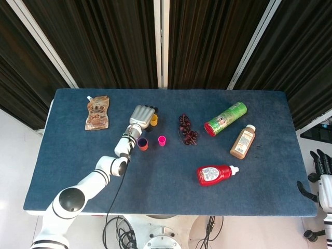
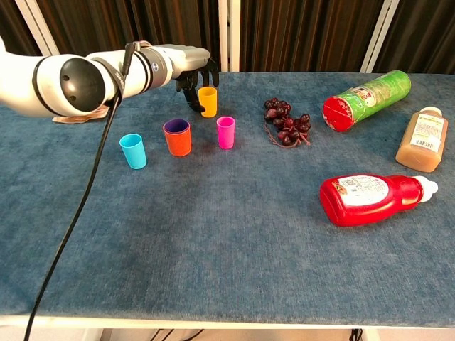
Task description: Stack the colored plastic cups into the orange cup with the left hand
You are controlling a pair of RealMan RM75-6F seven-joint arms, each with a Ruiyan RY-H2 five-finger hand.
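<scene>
— Where is my left hand (image 1: 142, 114)?
— My left arm (image 2: 78, 78) reaches forward across the table, forearm roughly level; the hand's dark fingers (image 2: 190, 87) curl downward, apart, holding nothing.

— And my right hand (image 1: 323, 176)?
— It hangs at the frame's lower right edge, off the table, fingers pointing up; its closure cannot be judged.

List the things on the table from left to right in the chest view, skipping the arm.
blue cup → orange cup → yellow cup → pink cup → grapes → green can → red bottle → brown bottle
</scene>
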